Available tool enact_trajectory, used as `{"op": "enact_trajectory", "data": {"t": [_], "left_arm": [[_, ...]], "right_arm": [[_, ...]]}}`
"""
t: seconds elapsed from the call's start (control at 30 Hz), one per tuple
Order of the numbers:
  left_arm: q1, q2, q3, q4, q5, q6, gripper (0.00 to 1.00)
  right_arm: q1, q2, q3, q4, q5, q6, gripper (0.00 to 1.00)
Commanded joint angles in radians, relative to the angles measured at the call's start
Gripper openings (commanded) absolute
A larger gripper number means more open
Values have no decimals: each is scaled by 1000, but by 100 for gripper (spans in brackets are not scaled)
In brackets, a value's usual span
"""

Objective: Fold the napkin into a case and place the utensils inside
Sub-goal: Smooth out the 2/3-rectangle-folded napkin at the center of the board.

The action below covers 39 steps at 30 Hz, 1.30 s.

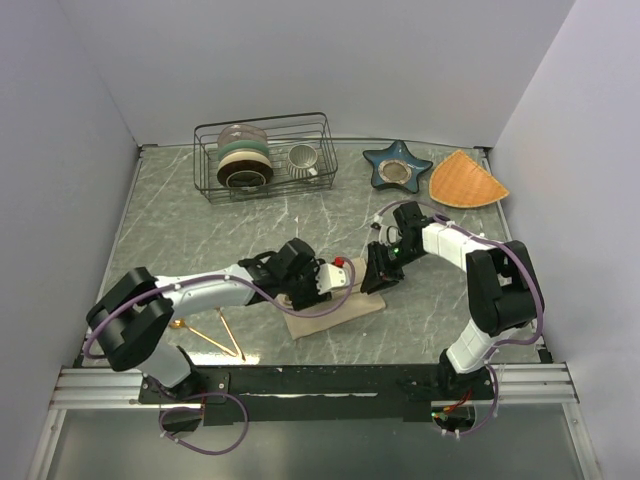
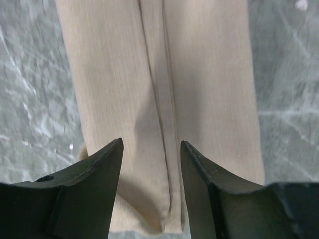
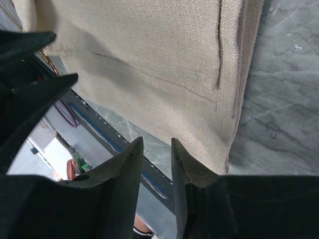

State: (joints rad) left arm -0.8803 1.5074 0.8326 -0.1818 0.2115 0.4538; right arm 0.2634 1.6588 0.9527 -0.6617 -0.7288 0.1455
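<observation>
The folded napkin [image 1: 355,303] lies mid-surface [image 1: 200,230]. The left gripper [image 2: 151,144] hangs over its seam, jaws half open, likely ready to pinch. The right gripper [image 3: 155,144] sits at the right end, jaws slightly apart, empty. The utensils [image 1: 222,338] lie near left, out of the way.

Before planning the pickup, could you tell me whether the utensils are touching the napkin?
Apart: the top view shows bare table between the utensils and the napkin.

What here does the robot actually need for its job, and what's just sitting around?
Needed:
folded napkin
gold utensils

Lying about:
wire rack
bowls
mug
star-shaped dish
orange mat
</observation>
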Motion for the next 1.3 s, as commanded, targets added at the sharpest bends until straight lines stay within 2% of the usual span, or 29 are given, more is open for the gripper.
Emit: {"op": "enact_trajectory", "data": {"t": [0.0, 0.23, 0.43, 0.8, 0.97, 1.13, 1.27], "left_arm": [[-39, 68, 63, 114, -58, -29, 55], [-71, 165, 102, 174, -90, -29, 50], [-72, 221, 120, 174, -106, -7, 43], [-60, 205, 86, 203, -153, 19, 29], [-54, 195, 89, 185, -117, 36, 29], [-55, 145, 88, 137, 5, 22, 40], [-48, 125, 97, 156, -18, -6, 40]], "right_arm": [[-7, -8, -11, 25, -12, 26, 33], [-10, 21, -20, 36, 15, 26, 22], [-9, 51, -25, 36, 37, 22, 22], [-9, 76, -35, 37, 77, 8, 21], [-9, 78, -29, 36, 75, 8, 21], [-9, 70, -29, 36, 68, 6, 21], [-9, 67, -34, 42, 62, 9, 21]]}}
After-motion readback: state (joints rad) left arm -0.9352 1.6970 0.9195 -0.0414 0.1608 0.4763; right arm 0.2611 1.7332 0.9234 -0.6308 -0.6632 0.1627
